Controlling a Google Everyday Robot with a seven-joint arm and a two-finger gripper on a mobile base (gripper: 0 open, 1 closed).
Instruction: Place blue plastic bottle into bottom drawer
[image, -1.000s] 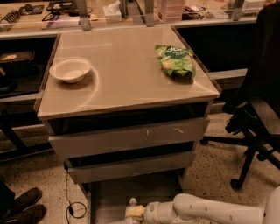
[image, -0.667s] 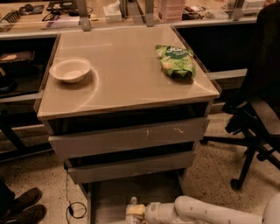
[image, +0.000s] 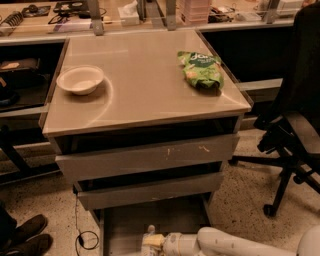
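**Robot arm reaching into the open bottom drawer of a grey cabinet**

A grey metal cabinet with three drawers stands in the middle of the view, seen from above and in front. Its beige tabletop (image: 145, 100) carries a white bowl (image: 80, 79) near the left edge and a green snack bag (image: 201, 70) near the back right corner, well apart from each other. The two upper drawers, the top one (image: 145, 157) with scuff marks on its front and the middle one (image: 150, 191) below it, are each pulled out a little.

The bottom drawer (image: 125, 225) is pulled out furthest, showing a flat grey floor. A white robot arm (image: 235, 245) comes in from the lower right, low over this drawer. Its pincer (image: 156, 244) sits at the very bottom edge of the view, above the drawer's front part. The blue plastic bottle (image: 150, 234) shows as a small pale shape right at the pincer, inside the drawer's outline. The pincer is clamped on the bottle.

A black office chair (image: 290, 145) stands to the right of the cabinet. A pair of dark shoes (image: 25, 237) is at the lower left, on the speckled floor.
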